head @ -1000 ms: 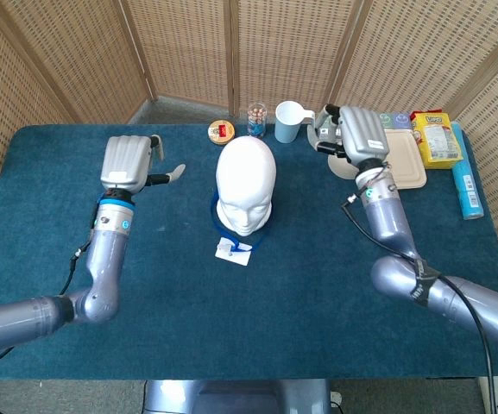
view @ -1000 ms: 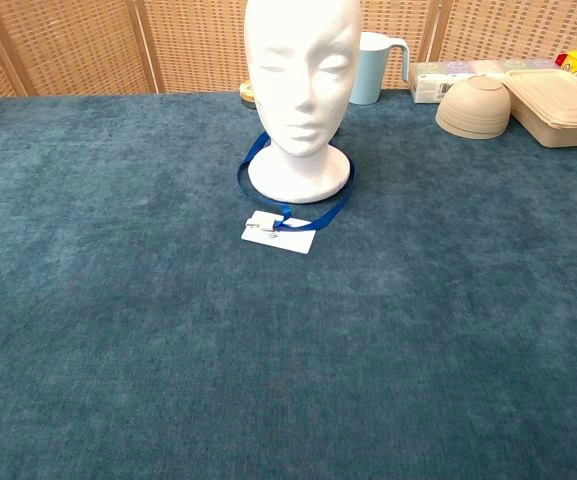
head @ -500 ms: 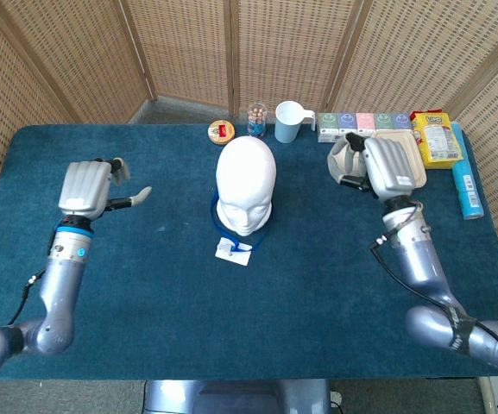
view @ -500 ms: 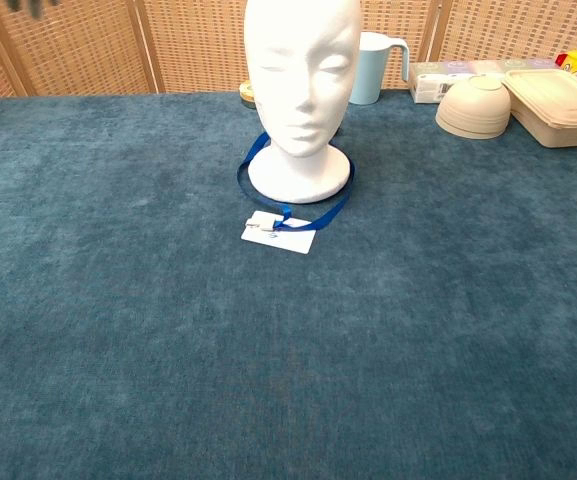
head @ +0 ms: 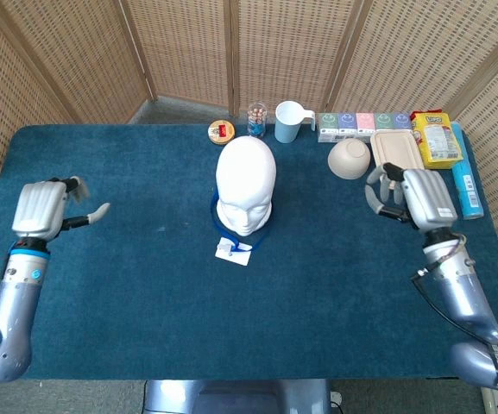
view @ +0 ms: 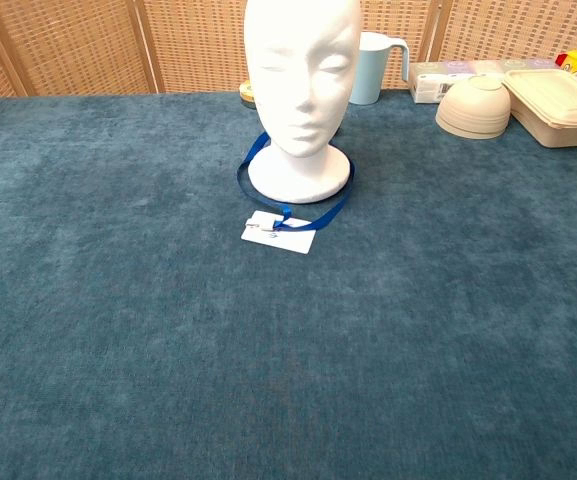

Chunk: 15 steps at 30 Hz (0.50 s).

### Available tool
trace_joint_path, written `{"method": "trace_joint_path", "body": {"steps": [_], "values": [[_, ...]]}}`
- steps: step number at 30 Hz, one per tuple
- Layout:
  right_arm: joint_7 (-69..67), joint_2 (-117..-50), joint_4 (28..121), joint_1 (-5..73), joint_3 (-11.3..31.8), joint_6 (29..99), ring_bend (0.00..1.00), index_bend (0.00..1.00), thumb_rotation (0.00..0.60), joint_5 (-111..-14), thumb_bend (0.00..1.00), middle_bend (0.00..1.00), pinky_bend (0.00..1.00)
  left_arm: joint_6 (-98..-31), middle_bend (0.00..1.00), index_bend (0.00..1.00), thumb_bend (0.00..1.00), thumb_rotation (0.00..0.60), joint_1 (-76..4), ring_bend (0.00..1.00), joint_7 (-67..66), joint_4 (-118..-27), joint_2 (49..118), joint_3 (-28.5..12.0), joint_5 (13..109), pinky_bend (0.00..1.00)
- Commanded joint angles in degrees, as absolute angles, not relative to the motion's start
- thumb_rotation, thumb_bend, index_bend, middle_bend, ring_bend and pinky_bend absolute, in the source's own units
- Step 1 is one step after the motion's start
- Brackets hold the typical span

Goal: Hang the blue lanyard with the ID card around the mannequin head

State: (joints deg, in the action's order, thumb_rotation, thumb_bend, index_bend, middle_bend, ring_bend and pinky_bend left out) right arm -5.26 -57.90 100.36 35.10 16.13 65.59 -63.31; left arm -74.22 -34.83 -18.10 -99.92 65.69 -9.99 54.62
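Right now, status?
Left hand and right hand open, holding nothing. Blue lanyard loops mannequin head base, ID card on table. Nothing obstructing.

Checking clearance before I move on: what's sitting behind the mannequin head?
Behind the mannequin head, near the table's far edge, are a small round tin, a glass jar and a light blue mug. From the chest view, the head hides the jar.

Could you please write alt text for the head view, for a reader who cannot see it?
A blue lanyard loops around the base of a white mannequin head on a blue table, its ID card lying in front. The left hand and right hand hover empty near opposite table edges.
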Motion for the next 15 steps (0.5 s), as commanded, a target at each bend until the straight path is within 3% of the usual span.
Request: {"method": "trace_joint_path", "body": {"steps": [1, 4, 15], "values": [[-5.1, -57.9, 99.7, 34.6, 15.3, 65.5, 0.69, 0.45, 0.227, -64.3, 0.48, 0.64, 0.69, -75.2, 0.55, 0.5, 0.17, 0.169, -32.1, 0.48, -15.8, -99.8, 64.1, -7.9, 57.1, 0.54], [-3.0, -58.5, 98.7, 32.4, 13.1, 67.1, 0.69, 0.46, 0.227, -65.6, 0.48, 0.64, 0.67, -77.9, 0.55, 0.5, 0.17, 0.164, -27.2, 0.48, -12.2, -99.1, 62.2, -4.6, 60.8, 0.53], [0.5, -58.4, 99.0, 26.5, 9.0, 72.0, 0.67, 0.47, 0.226, -70.4, 0.48, 0.64, 0.62, -81.7, 0.55, 0.5, 0.17, 0.153, -18.2, 0.46, -3.5, -95.0, 61.1, -0.6, 68.1, 0.5]]}}
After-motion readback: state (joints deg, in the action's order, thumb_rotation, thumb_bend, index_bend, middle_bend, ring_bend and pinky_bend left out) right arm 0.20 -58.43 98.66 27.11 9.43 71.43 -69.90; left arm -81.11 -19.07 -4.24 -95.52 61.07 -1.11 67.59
